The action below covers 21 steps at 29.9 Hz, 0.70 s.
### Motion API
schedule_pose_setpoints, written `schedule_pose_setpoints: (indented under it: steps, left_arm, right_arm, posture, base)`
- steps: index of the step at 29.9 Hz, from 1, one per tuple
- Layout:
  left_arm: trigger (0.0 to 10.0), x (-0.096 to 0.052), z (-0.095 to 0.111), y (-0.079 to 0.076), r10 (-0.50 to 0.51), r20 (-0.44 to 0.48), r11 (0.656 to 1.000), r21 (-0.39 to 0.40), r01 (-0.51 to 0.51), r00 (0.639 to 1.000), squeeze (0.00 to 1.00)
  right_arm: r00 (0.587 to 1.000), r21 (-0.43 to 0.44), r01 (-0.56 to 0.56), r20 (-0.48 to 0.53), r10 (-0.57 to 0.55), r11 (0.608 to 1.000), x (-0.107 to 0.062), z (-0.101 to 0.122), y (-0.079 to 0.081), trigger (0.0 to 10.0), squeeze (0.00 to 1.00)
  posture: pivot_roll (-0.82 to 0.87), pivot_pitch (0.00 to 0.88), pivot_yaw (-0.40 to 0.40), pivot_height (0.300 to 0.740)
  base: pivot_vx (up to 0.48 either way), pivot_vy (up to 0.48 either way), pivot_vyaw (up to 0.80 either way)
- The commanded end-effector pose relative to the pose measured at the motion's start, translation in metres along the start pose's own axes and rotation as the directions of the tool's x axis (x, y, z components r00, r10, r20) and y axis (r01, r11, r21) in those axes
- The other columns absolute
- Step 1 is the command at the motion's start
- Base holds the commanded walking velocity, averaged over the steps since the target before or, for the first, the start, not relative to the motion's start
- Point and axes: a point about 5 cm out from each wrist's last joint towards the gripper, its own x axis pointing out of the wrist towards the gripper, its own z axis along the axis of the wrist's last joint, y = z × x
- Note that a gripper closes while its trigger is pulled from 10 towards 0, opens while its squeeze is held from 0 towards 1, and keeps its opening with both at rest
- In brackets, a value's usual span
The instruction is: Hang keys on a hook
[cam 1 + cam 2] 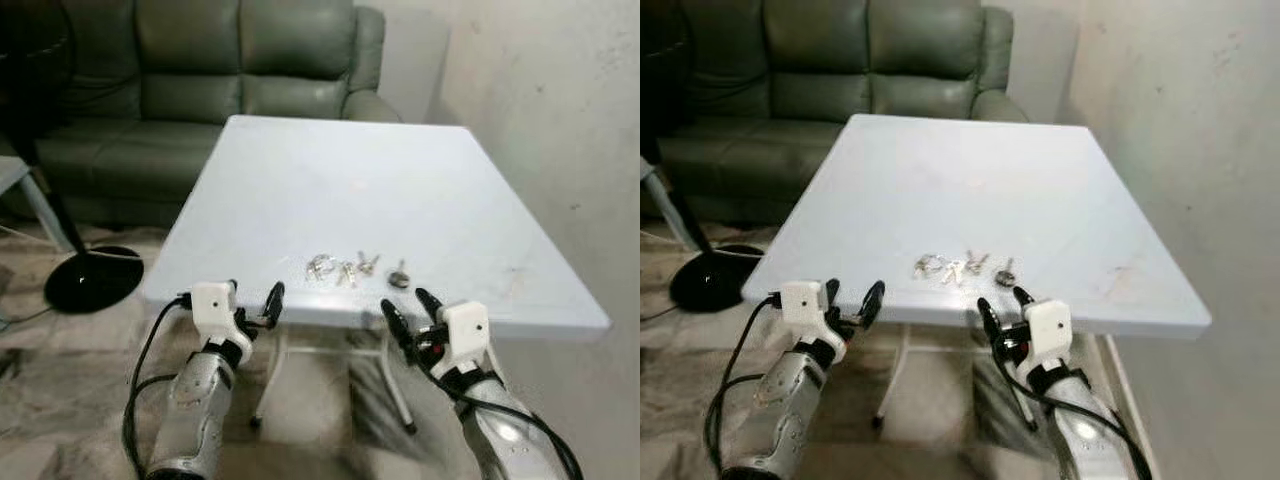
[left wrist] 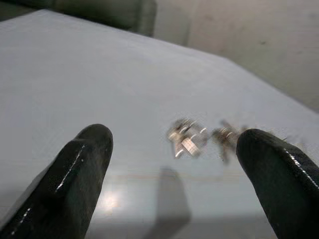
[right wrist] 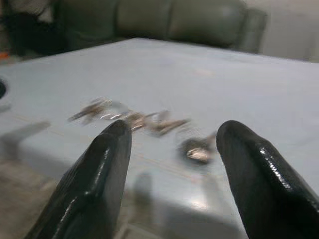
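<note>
Two robot grippers hover just short of a white table's near edge (image 1: 520, 322) — left gripper (image 1: 253, 304) and right gripper (image 1: 407, 310), each with black fingers spread apart and empty. Keys (image 1: 345, 268) lie scattered close to that edge, between them. A good pickup likely means lowering one gripper squarely over the key ring — no hook is visible.

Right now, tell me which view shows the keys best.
Left eye view: the keys lie whole and sharp near the table's front edge. The right eye view matches it; both wrist views show them blurred beyond open black fingers.
</note>
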Motion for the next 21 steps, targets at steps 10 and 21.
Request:
schedule_pose_setpoints:
  steps: [10,21]
  left_arm:
    - [10.0,0.0001,0.0055,0.0072,0.017,0.013,1.0,0.024,-0.017,1.0,0.0]
    - [10.0,0.0002,0.002,0.007,0.029,-0.017,0.999,0.027,-0.029,0.999,0.0]
  right_arm:
    - [1.0,0.01,-0.013,0.019,0.013,1.0,0.003,0.0039,0.0048,10.0,0.0]
    - [1.0,0.023,-0.014,0.012,0.013,1.0,0.0046,0.0038,0.0049,10.0,0.0]
  posture:
    - [-0.04,0.0,-0.026,0.74]
    - [-0.04,0.0,-0.028,0.74]
  base:
    - [0.313,0.0,0.0]
    - [0.0,0.0,0.0]
